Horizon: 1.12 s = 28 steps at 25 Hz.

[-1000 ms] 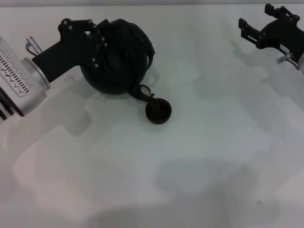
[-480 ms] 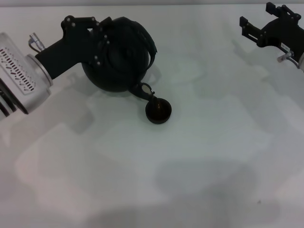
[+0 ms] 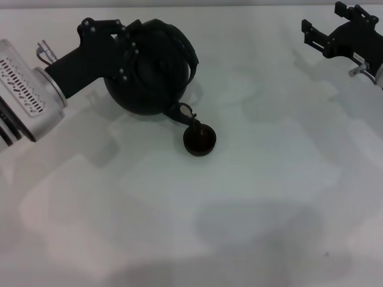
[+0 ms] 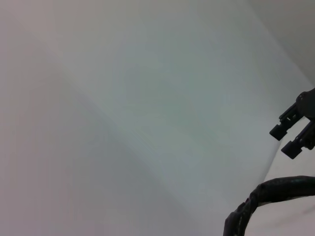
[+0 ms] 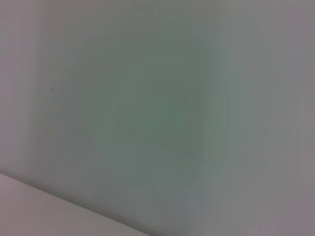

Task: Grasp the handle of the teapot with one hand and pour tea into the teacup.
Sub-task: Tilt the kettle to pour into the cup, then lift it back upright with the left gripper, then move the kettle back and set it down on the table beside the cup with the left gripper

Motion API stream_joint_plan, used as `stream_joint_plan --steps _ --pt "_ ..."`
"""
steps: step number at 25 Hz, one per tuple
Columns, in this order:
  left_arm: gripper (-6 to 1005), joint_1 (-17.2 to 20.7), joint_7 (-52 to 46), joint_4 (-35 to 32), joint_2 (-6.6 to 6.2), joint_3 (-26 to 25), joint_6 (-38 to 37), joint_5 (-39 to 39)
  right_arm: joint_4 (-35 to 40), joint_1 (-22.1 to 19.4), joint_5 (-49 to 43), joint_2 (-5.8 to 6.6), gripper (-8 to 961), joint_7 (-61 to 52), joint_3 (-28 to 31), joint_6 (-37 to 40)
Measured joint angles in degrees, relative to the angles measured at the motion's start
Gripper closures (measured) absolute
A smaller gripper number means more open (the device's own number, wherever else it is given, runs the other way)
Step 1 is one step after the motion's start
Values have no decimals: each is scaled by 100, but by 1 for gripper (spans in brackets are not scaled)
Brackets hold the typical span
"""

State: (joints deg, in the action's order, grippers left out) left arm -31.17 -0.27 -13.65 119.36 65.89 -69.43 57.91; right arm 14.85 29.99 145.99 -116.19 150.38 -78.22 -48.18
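White table [image 3: 251, 197] — only the small black teacup [image 3: 199, 140] rests on it.

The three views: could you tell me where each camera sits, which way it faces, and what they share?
Head view: from the head, looking down at the table; left gripper holding the tilted teapot over the teacup, right gripper parked far right.
Left wrist view: on the left wrist, facing mostly bare table, with the handle; the far right gripper shows.
Right wrist view: on the right wrist, facing bare table; no body.
Shared: head and left wrist views both show the right gripper.
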Motion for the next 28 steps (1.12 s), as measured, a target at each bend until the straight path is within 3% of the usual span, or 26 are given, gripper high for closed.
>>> stream_joint_plan --steps 5,11,19,28 --pt "900 67 -207 93 11 -32 0 -188 0 25 0 0 123 0 0 3" --pt "900 113 -1143 212 13 -3 -19 -488 0 31 0 0 123 0 0 32" --pt "900 201 -1313 227 16 -19 -59 -499 0 7 -1 0 123 0 0 32" --pt "899 357 -1845 1009 77 -35 -618 -1918 -5 -17 -1 0 123 0 5 32"
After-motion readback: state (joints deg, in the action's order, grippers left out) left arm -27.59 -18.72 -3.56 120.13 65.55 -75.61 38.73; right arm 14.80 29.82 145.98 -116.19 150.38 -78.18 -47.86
